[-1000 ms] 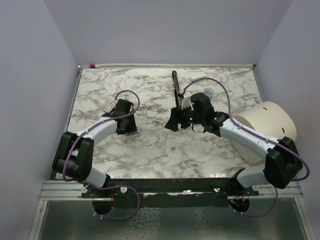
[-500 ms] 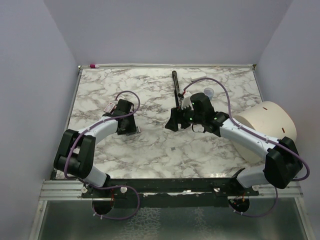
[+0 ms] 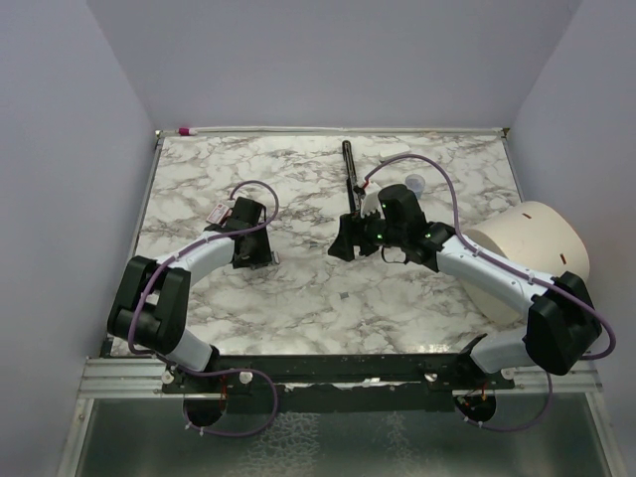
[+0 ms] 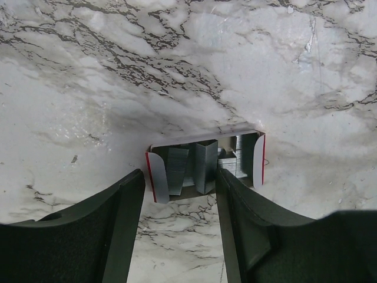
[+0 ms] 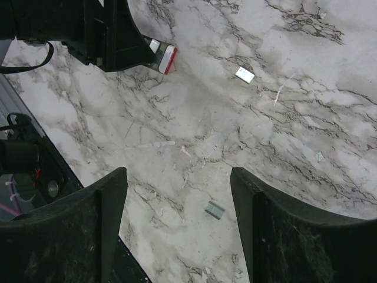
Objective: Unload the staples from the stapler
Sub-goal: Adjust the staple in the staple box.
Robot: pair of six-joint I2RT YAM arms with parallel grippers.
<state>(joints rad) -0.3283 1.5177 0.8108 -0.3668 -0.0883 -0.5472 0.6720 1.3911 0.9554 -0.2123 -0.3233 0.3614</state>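
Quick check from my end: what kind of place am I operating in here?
Probably a purpose-built robot test cell, not an office: plain walls box in a marble-patterned table on three sides, and the left arm and right arm are bolted to a metal rail at its near edge.

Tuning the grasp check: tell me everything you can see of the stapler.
The stapler is the long, narrow black tool lying opened on the marble table, behind the right gripper. The tiny open box at the left gripper has white end walls edged in red, and grey metal strips, apparently staples, are packed inside. In the left wrist view the left gripper straddles one half of it with its fingers apart. Whether they touch it cannot be told. Nothing else is near it.
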